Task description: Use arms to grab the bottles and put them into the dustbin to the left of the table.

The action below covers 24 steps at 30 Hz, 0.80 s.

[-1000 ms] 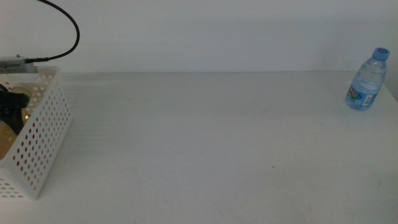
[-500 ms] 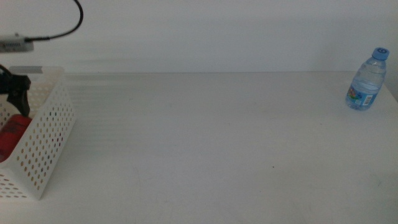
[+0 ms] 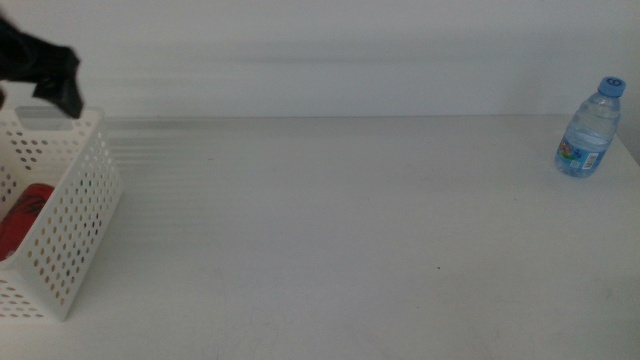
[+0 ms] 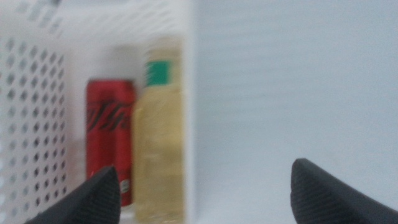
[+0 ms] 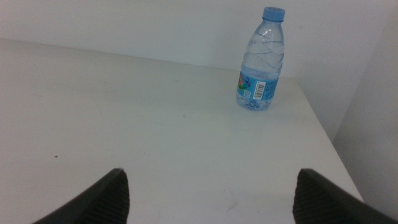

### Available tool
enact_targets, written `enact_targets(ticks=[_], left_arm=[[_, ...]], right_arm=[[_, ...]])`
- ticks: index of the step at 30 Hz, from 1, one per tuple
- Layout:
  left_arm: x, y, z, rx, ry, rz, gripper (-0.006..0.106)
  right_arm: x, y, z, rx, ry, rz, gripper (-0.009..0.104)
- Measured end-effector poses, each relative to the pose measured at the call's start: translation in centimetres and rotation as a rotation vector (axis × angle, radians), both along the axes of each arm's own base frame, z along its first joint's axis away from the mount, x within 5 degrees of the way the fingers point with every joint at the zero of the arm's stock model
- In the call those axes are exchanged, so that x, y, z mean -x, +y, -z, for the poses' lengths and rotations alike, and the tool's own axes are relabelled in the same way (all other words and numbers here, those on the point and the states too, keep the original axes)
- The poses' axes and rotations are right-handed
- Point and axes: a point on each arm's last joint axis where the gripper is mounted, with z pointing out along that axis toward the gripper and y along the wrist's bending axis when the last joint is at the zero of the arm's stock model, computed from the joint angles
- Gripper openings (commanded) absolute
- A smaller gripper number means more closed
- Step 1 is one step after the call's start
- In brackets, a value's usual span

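The white perforated dustbin [image 3: 70,225] stands at the table's left edge. Inside it lie a red soda can [image 4: 111,146] and the yellow-liquid bottle [image 4: 160,146], side by side; in the middle view only the red can [image 3: 25,215] shows. My left gripper [image 3: 45,70] hangs above the bin's far rim, open and empty, its jaws wide apart in the left wrist view [image 4: 202,193]. The clear blue-capped water bottle [image 3: 590,128] stands upright at the far right of the table [image 3: 350,220]. My right gripper [image 5: 211,193] is open and empty, well short of that bottle [image 5: 261,62].
The table's right edge runs just beyond the water bottle [image 5: 323,134]. A pale wall rises behind the table.
My left gripper has risen out of the dustbin and now hangs above its far rim. The red can and yellow bottle stay inside. The water bottle has not moved.
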Motion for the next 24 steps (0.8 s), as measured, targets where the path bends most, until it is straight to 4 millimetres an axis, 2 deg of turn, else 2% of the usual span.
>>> enact_targets(ticks=[7, 11, 14, 16, 24], left_arm=[[3.6, -5.6, -3.2, 0.032, -0.119, 0.167, 0.090], [6.1, -8.6, -3.1, 0.069, -0.300, 0.281, 0.090], [8.3, -9.8, -1.8, 0.116, -0.423, 0.333, 0.090], [9.9, -10.1, 0.0, 0.150, -0.463, 0.348, 0.090], [16.2, -9.0, 6.6, 0.265, -0.529, 0.337, 0.090]], right_arm=[[0.0, 0.0, 0.0, 0.000, 0.000, 0.000, 0.077], [0.0, 0.0, 0.0, 0.000, 0.000, 0.000, 0.077], [0.0, 0.0, 0.0, 0.000, 0.000, 0.000, 0.077], [0.0, 0.0, 0.0, 0.000, 0.000, 0.000, 0.077], [0.0, 0.0, 0.0, 0.000, 0.000, 0.000, 0.077]])
